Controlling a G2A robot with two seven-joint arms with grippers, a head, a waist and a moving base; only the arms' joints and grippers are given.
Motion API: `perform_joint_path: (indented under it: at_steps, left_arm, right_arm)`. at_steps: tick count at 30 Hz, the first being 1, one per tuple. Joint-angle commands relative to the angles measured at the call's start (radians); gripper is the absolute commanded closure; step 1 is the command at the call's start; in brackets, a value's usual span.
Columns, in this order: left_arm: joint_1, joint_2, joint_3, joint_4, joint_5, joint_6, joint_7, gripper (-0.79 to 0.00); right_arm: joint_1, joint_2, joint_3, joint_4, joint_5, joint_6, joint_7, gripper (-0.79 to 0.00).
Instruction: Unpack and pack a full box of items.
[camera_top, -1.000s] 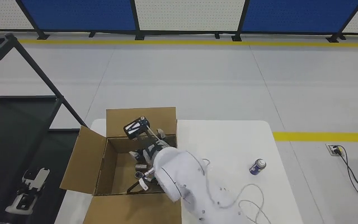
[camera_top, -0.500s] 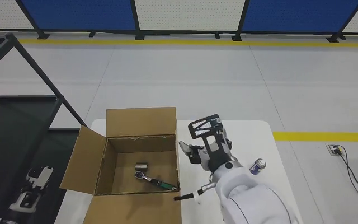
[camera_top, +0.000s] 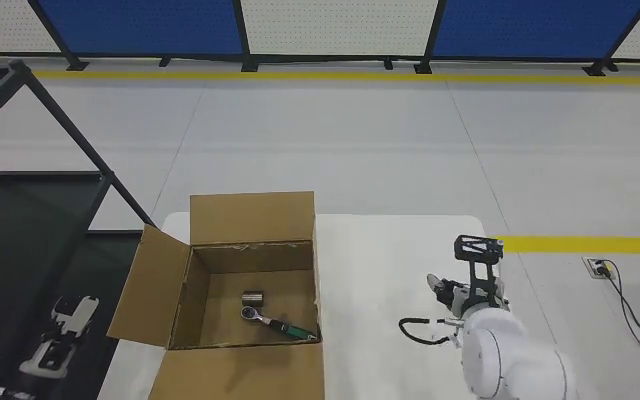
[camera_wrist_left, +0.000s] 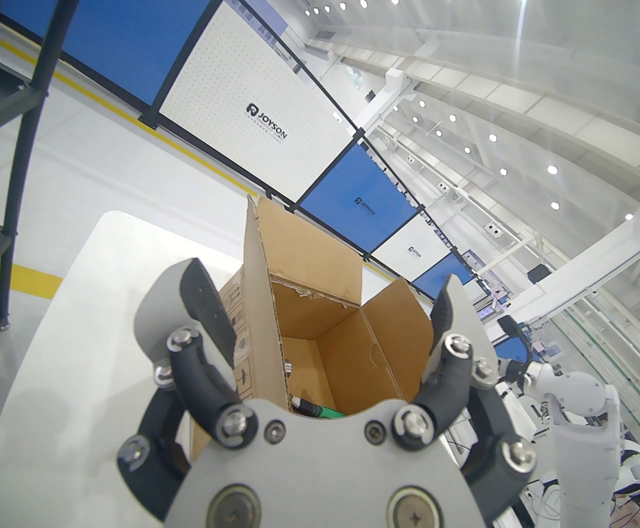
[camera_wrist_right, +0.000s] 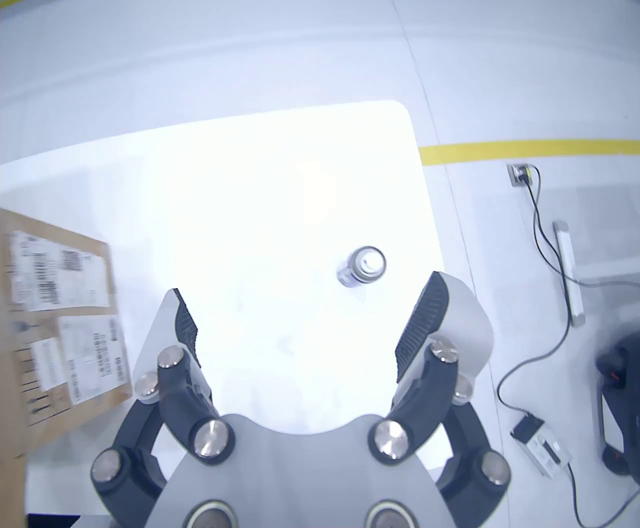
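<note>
The box sits at the left end of the worktop with its flaps folded out, probably so the arms can get in. A wrench and a small metal piece lie on its floor, already packed. The left pincer is spread with nothing in it, aimed at the box from beside it. Over on the right a can stands upright, well apart from the box. The right pincer hangs above the worktop near it, spread wide and empty, so it looks lined up for a grab. A second ago that arm was down inside the box, and it has swung clear across.
</note>
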Motion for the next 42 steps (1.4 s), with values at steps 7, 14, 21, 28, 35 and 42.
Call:
perform_joint_path:
  at_steps: [7,14,21,28,35,42]
  left_arm:
    - [-0.003,0.000,0.007,-0.026,0.016,0.008,-0.004,-0.785]
    - [0.008,-0.001,0.024,-0.047,0.043,0.008,0.003,-0.785]
    - [0.019,-0.003,0.028,-0.065,0.056,0.013,0.016,-0.785]
    - [0.029,-0.005,0.024,-0.068,0.067,0.017,0.031,-0.785]
    - [0.030,-0.006,0.021,-0.067,0.069,0.018,0.033,-0.785]
    - [0.028,-0.006,0.018,-0.061,0.069,0.017,0.029,-0.785]
  right_arm:
    - [-0.006,0.007,0.115,0.189,0.079,0.020,-0.078,-0.785]
    - [0.018,0.012,0.146,0.296,0.137,0.017,-0.170,-0.785]
    - [0.076,0.017,0.159,0.419,0.183,0.017,-0.233,-0.785]
    - [0.115,0.023,0.159,0.495,0.205,0.014,-0.255,-0.154]
    - [0.126,0.027,0.159,0.521,0.222,0.032,-0.271,0.000]
    - [0.124,0.030,0.151,0.506,0.240,0.052,-0.285,0.000]
